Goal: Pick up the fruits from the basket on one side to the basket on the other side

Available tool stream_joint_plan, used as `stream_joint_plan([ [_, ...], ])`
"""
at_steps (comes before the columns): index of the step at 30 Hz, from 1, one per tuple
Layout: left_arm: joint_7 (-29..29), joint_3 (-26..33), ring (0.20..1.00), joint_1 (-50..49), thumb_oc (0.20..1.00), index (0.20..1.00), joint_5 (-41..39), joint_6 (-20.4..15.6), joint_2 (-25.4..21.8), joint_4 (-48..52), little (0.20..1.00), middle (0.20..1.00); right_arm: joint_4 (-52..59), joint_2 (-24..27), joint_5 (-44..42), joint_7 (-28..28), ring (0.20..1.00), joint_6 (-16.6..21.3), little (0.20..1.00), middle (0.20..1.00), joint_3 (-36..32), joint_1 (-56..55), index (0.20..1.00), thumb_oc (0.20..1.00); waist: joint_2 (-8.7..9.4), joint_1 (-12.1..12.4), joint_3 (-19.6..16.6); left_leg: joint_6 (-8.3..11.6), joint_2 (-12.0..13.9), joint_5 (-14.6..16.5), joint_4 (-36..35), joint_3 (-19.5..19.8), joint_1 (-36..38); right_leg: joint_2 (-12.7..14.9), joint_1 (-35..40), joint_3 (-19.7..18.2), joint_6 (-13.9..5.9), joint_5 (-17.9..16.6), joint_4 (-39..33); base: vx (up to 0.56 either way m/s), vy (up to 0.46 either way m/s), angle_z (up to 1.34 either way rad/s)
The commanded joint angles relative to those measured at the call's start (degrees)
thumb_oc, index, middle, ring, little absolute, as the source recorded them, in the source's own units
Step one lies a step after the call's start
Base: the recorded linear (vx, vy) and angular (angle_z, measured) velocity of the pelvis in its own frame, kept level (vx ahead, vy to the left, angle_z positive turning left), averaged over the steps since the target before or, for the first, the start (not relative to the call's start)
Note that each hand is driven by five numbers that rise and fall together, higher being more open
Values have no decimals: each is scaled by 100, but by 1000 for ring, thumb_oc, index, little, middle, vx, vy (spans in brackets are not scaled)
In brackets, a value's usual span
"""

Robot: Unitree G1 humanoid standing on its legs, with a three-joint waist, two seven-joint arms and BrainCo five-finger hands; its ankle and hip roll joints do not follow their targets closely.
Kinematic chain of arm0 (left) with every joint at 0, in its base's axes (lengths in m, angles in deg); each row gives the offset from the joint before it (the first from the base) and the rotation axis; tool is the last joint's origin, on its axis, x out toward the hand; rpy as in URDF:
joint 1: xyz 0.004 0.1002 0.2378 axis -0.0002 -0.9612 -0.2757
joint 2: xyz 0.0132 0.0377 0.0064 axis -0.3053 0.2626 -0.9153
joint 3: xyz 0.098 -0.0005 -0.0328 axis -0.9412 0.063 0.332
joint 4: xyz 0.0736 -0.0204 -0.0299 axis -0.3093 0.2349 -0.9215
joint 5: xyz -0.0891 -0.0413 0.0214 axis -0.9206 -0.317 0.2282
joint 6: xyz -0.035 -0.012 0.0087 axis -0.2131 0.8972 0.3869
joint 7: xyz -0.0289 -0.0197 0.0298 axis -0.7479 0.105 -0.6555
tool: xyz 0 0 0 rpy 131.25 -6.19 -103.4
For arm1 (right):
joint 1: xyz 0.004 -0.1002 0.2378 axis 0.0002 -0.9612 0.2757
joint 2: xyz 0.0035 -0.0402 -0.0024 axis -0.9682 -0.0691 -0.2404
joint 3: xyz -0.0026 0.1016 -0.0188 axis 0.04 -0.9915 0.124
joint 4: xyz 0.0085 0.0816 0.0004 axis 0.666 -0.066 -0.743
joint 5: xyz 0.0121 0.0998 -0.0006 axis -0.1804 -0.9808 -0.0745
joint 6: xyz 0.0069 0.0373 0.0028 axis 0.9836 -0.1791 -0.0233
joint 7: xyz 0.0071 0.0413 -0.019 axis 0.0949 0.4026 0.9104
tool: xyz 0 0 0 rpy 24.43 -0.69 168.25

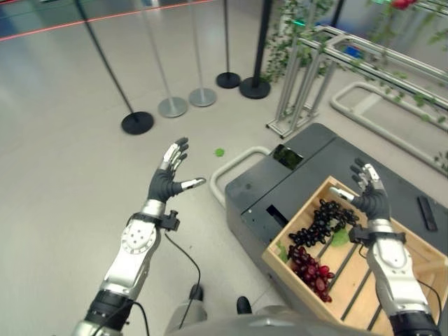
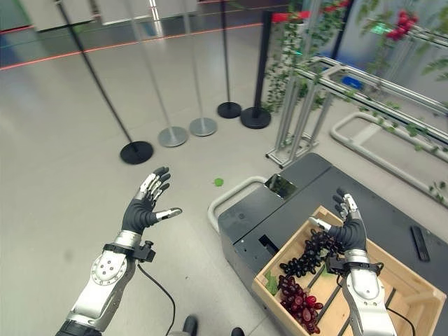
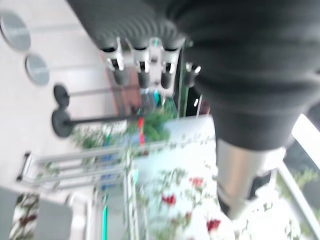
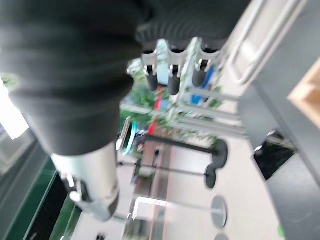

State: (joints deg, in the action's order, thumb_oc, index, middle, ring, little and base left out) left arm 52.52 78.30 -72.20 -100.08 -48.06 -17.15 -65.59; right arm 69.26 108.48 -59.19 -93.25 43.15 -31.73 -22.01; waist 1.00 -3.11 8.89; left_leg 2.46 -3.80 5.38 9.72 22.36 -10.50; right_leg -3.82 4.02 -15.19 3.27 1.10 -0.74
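Over the crate, 4 o'clock: right hand point(image 1: 371, 196) raised, fingers spread and straight, holding nothing, palm well above the crate and to the right of the dark grapes
Over bare floor, 9 o'clock: left hand point(image 1: 168, 178) also up, fingers splayed, thumb out to the side, nothing in it
Fruit: dark grapes point(image 1: 323, 222) and red grapes point(image 1: 311, 271) both lie in the wooden crate point(image 1: 420, 252), dark bunch at the far end, red bunch at the near-left corner, a green leaf point(image 1: 340, 238) between the slats
Crate seat: rests on a dark grey cart point(image 1: 280, 192) at 3 to 4 o'clock
Other basket: can't place it from these views, so which side the fruit is on can't be told
Stage: empty hand above a crate of fruit fits either reaching in for a bunch or just having let one go; can't settle which
If a pick, doing it well: come down on the bunch near its stem end, curl fingers under the cluster, not squeeze single berries; lift straight up to clear the crate wall
Risk: grapes shed or crush easily, bunch may snag on slats
Surround: stanchion bases point(image 1: 137, 122) at 11 o'clock, metal frame with vines point(image 1: 301, 84) at 1 o'clock
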Motion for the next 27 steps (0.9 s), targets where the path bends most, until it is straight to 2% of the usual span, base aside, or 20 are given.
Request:
stream_joint_plan([
  [1,-86,144,1000,257,1000,1000,65,-307,-103,340,1000,1000,388,196,112,183,1000,229,1000,1000,-329,97,1000,1000,-11,-78,-93,41,36,-159,159,-650,464,141,-54,305,-818,485,326,175,342,-148],
  [3,-100,41,1000,402,1000,1000,50,-303,-119,348,1000,1000,316,168,165,150,1000,179,1000,1000,-382,76,1000,1000,-46,-165,-155,-100,-15,-93,-73,-979,669,258,-182,165,-1013,509,555,114,329,-127],
  [4,-99,39,1000,412,1000,1000,50,-306,-120,342,1000,1000,320,166,166,150,1000,175,1000,1000,-386,78,1000,1000,-42,-144,-163,-96,-11,-131,-102,-998,659,258,-210,143,-1018,487,557,70,365,-83],
  [5,-73,-46,1000,542,1000,1000,45,-295,-160,294,1000,1000,302,135,205,148,1000,150,1000,1000,-381,104,1000,1000,-98,-214,-207,-206,-36,-68,-249,-1310,787,354,-371,91,-1185,519,736,23,223,-64],
  [6,-72,-48,1000,553,1000,1000,46,-299,-160,287,1000,1000,305,132,208,147,1000,148,1000,1000,-384,109,1000,1000,-96,-195,-213,-203,-32,-101,-268,-1327,772,352,-399,71,-1190,495,735,33,450,-84],
  [7,-55,-100,1000,684,1000,1000,39,-305,-195,219,1000,1000,220,145,307,109,1000,111,1000,1000,-338,213,1000,1000,-141,-262,-229,-285,-93,-37,-331,-1578,850,482,-591,64,-1361,441,872,-26,333,-88],
  [9,-32,-119,1000,730,1000,1000,18,-306,-188,173,1000,1000,175,142,316,62,1000,110,1000,1000,-304,278,1000,1000,-155,-251,-210,-317,-127,0,-316,-1728,851,539,-686,34,-1430,405,906,-36,315,-100],
  [10,3,-94,1000,730,1000,1000,9,-309,-175,170,1000,1000,118,139,332,-25,1000,110,1000,1000,-248,438,1000,1000,-177,-281,-142,-381,-164,108,-361,-1989,925,673,-886,62,-1565,193,863,-56,186,-99],
  [11,3,-88,1000,734,1000,1000,9,-310,-176,168,1000,1000,117,138,333,-27,1000,109,1000,1000,-244,447,1000,1000,-174,-263,-148,-376,-159,80,-373,-2012,905,669,-908,36,-1567,155,844,-134,270,-107],
  [12,22,15,1000,619,1000,1000,-26,-319,-162,193,1000,1000,71,65,267,-57,1000,108,1000,1000,-141,570,1000,1000,-176,-160,-41,-389,-66,117,-391,-2312,941,875,-1144,556,-1570,-5,786,-151,122,-115],
  [13,37,118,1000,538,1000,1000,-54,-321,-169,194,1000,1000,-76,22,196,-73,1000,104,1000,1000,-65,656,1000,1000,-192,-87,-16,-401,25,126,-455,-2510,971,1001,-1226,1046,-1473,10,825,-165,156,-165],
  [15,22,175,1000,481,1000,1000,-70,-314,-166,184,1000,1000,-134,-5,190,-75,1000,87,1000,1000,-27,675,1000,1000,-206,-86,-18,-412,50,95,-523,-2605,988,1012,-1272,1214,-1422,41,920,-78,70,-145],
  [16,33,311,1000,409,1000,1000,-116,-298,-154,91,1000,1000,-327,-46,235,-56,1000,22,1000,1000,52,704,1000,1000,-170,-168,-2,-445,102,120,-586,-2869,1121,1030,-1211,1445,-1377,166,1211,-74,37,-97],
  [19,-62,489,1000,144,1000,1000,-217,-195,-125,120,1000,1000,-373,-71,330,25,1000,-65,1000,1000,49,660,1000,1000,-146,-104,-46,-424,211,63,-760,-3228,1212,1185,-1032,2011,-1274,328,1420,-75,-2,-102],
  [20,-64,495,1000,140,1000,1000,-219,-192,-126,125,1000,1000,-372,-72,330,25,1000,-66,1000,1000,52,663,1000,1000,-143,-102,-52,-423,212,42,-764,-3236,1198,1183,-1045,2005,-1269,304,1408,-64,-62,-100],
  [21,-78,609,1000,-67,1000,1000,-267,-156,-76,138,1000,1000,-404,-135,286,40,1000,-78,1000,1000,71,698,1000,1000,-119,-17,-127,-391,253,-6,-858,-3399,1200,1301,-864,2344,-1249,324,1305,-51,-83,-59],
  [23,-62,686,1000,-197,1000,1000,-305,-87,-35,100,1000,1000,-498,-199,274,32,1000,-113,1000,1000,181,799,1000,1000,-60,103,-195,-363,279,-63,-974,-3597,1242,1435,-661,2738,-1293,243,1021,-40,-101,-68],
  [24,-62,687,1000,-197,1000,1000,-305,-86,-35,100,1000,1000,-499,-199,274,32,1000,-113,1000,1000,182,800,1000,1000,-61,104,-198,-363,280,-65,-974,-3597,1238,1432,-662,2739,-1293,236,1012,-3,-184,-115],
  [26,-50,827,1000,-360,1000,1000,-273,-64,-11,42,1000,1000,-510,-260,245,42,1000,-148,1000,1000,291,923,1000,1000,73,230,-290,-293,341,-104,-1043,-3845,1253,1491,-519,3016,-1369,4,433,30,-244,-92],
  [27,-47,843,1000,-384,1000,1000,-247,-75,14,4,1000,1000,-493,-276,237,39,1000,-142,1000,1000,285,913,1000,1000,92,228,-293,-264,371,-119,-1067,-3852,1284,1434,-421,2914,-1387,18,312,22,-149,-37],
])
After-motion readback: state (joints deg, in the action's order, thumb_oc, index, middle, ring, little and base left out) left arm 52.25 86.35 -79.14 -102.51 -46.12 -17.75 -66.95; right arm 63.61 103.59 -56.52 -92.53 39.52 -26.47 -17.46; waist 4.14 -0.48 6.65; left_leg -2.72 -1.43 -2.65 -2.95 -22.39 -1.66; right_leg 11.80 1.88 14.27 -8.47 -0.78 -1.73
